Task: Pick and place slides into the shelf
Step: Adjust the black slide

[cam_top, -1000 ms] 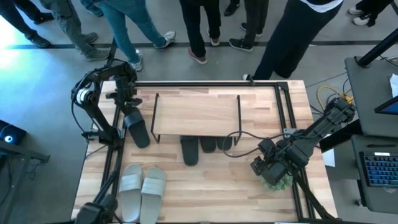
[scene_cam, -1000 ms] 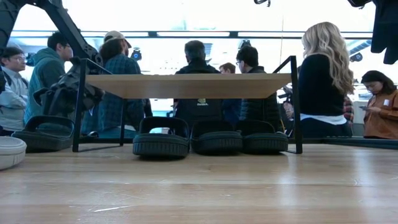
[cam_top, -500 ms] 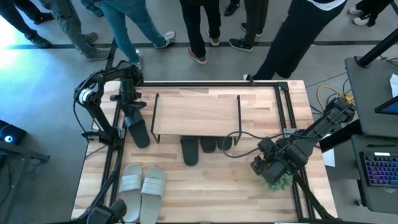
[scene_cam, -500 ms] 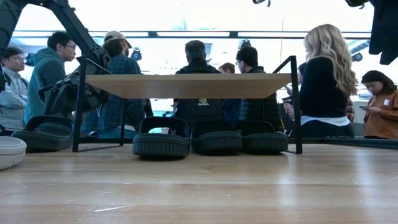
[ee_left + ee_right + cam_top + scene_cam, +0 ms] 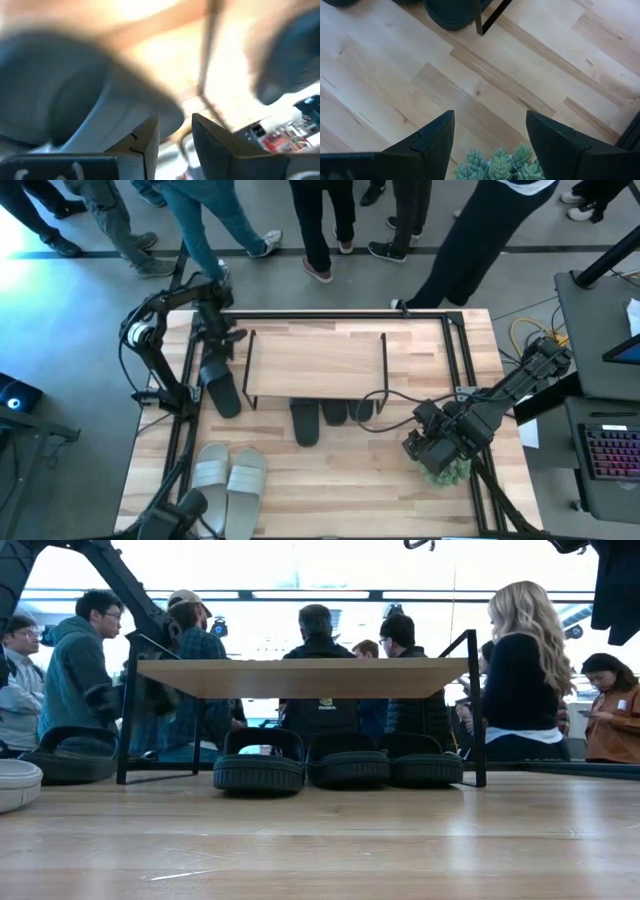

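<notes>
Shelf [image 5: 315, 360] top: pale matt wood, thin black metal legs. Table [image 5: 350, 480]: light wood planks, smooth. Black slides [image 5: 259, 772]: matt, ribbed rubbery soles. My fingers [image 5: 432, 137]: matt dark plastic.

The right gripper [image 5: 490, 137] hangs jaws apart over the wooden table [image 5: 420, 85], a small green succulent [image 5: 497, 165] between them.

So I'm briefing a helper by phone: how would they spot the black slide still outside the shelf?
Find the shelf on the table. Three black slides sit beneath it; the fourth black slide lies alone outside its left legs, near the left gripper, not under the board.
</notes>
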`<action>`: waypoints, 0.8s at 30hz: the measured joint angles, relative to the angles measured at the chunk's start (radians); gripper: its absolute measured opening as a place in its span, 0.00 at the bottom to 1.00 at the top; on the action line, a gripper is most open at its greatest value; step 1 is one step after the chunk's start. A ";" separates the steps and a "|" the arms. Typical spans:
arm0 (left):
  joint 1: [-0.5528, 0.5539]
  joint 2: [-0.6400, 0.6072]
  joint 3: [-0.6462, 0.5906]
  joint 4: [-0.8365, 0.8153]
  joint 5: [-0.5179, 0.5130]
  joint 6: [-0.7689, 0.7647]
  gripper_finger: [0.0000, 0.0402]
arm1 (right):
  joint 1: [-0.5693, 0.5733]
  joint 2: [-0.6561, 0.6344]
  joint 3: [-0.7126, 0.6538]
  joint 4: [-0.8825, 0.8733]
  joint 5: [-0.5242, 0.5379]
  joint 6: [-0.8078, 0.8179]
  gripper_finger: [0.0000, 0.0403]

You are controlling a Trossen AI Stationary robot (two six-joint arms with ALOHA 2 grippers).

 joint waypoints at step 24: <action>-0.085 0.054 0.125 -0.003 -0.324 -0.219 0.01 | 0.000 0.000 0.000 0.003 0.001 0.011 0.59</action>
